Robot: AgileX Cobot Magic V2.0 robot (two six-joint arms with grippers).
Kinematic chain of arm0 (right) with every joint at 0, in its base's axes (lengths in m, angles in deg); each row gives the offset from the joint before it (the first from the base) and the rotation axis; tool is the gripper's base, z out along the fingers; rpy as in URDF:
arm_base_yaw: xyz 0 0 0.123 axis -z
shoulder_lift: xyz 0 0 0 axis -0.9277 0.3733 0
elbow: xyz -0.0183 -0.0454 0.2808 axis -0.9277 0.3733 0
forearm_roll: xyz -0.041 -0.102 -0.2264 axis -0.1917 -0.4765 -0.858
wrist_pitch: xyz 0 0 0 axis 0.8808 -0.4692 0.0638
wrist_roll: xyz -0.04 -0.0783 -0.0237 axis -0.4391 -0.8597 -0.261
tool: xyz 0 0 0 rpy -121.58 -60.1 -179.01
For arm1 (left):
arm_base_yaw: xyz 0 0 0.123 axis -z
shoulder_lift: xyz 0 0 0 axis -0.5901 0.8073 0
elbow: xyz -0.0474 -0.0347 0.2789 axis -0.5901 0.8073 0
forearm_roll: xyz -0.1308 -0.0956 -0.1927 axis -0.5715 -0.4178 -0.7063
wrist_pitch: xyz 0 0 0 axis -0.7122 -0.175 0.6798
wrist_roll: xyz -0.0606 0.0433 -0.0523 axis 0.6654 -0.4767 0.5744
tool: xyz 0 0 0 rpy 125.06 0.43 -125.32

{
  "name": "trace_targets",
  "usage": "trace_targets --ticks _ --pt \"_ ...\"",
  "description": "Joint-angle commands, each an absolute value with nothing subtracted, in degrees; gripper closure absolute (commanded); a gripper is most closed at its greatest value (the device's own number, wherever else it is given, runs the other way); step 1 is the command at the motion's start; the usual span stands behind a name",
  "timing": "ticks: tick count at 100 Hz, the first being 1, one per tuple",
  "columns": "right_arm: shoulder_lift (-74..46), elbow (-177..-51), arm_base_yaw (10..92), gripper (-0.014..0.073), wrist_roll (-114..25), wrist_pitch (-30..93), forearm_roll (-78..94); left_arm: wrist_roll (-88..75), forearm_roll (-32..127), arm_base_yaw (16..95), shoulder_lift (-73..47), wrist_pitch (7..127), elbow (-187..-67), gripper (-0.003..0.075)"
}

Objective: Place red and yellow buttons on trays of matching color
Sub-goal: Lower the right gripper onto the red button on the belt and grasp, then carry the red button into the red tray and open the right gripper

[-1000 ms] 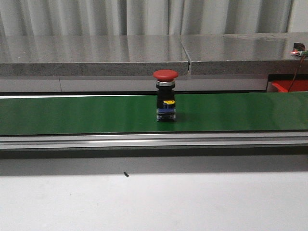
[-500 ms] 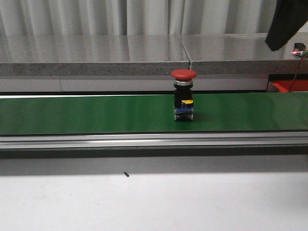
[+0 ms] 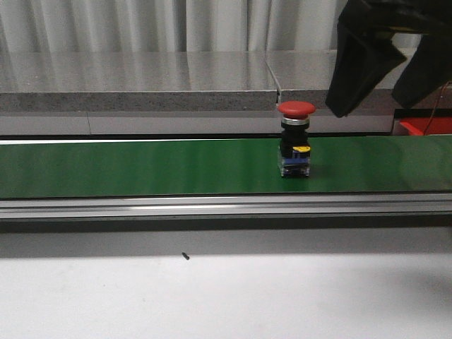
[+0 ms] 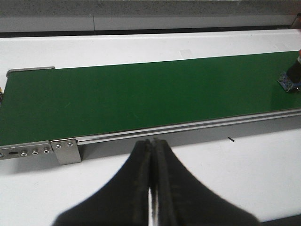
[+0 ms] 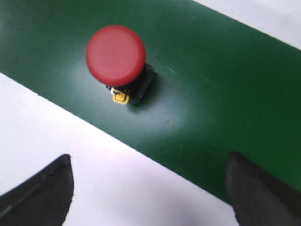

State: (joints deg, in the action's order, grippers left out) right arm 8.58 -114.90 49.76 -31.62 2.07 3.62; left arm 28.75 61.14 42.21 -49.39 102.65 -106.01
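You are at the pick-up step: the red button stands upright on the green belt, and your right gripper hangs spread wide above it, nothing between its fingers. In the right wrist view the button sits ahead of the fingertips, off toward one finger's side, not between them, so the next move calls for centring the opening over the red cap before you come down, then closing on the black body below the cap. Judge that carefully; a belt like this may carry the button along, so aim may need to lead it. The red tray shows only as an edge beyond the belt, under your right arm, and you cannot see whether anything lies in it. No yellow tray or yellow button is in view. Your left gripper is clenched on nothing, hovering over the white table short of the belt's near rail.
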Motion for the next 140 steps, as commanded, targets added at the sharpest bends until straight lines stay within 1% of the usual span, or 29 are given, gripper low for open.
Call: trace_targets --ticks 1,15,37,43,48,53,58,60,65,70,75,79,100,110,124,140 --pt "8.7 -116.8 49.6 -0.0052 -32.9 7.5 4.6 28.8 60.1 42.6 -48.9 98.4 -107.6 0.0741" --pt "11.9 -117.7 49.6 -0.0052 -32.9 10.5 4.6 28.8 60.1 42.6 -48.9 98.4 -107.6 0.0741" --pt "17.1 -121.6 49.6 -0.0052 -32.9 10.9 4.6 28.8 60.1 42.6 -48.9 98.4 -107.6 0.0741" --pt "17.9 -122.2 49.6 -0.0038 -32.9 10.5 4.6 28.8 60.1 42.6 -48.9 98.4 -107.6 0.0741" --pt "17.9 -122.2 49.6 0.0003 -32.9 10.5 4.6 28.8 60.1 42.6 -48.9 98.4 -107.6 0.0741" --pt "17.9 -122.2 49.6 0.0071 -32.9 10.5 4.6 28.8 60.1 42.6 -48.9 98.4 -107.6 0.0741" --pt "17.9 -122.2 49.6 0.0174 -32.9 10.5 4.6 28.8 60.1 42.6 -48.9 98.4 -107.6 0.0741" --pt "17.9 -122.2 49.6 0.0203 -32.9 10.5 4.6 28.8 60.1 42.6 -48.9 98.4 -107.6 0.0741" --pt "17.9 -122.2 49.6 0.0317 -32.9 10.5 4.6 28.8 60.1 42.6 -48.9 98.4 -107.6 0.0741" --pt "17.9 -122.2 49.6 0.0398 -32.8 10.6 4.6 28.8 60.1 42.6 -48.9 98.4 -107.6 0.0741" --pt "17.8 -122.2 49.6 0.0449 -32.8 10.7 4.6 28.8 60.1 42.6 -48.9 98.4 -107.6 0.0741" --pt "17.7 -122.2 49.6 0.0472 -32.6 10.8 4.6 28.8 60.1 42.6 -48.9 98.4 -107.6 0.0741" --pt "16.1 -122.2 49.7 0.0475 -32.3 11.3 4.3 28.8 60.1 42.6 -48.9 98.4 -107.6 0.0741" --pt "14.7 -122.2 51.2 0.0475 -31.8 11.5 4.2 28.8 60.1 42.6 -48.9 98.4 -107.6 0.0741" --pt "12.9 -122.2 55.8 0.0475 -31.7 11.2 4.0 28.8 60.1 42.6 -48.9 98.4 -107.6 0.0741" --pt "11.4 -122.2 63.5 0.0475 -31.7 11.1 3.8 28.8 60.1 42.6 -48.9 98.4 -107.6 0.0741"
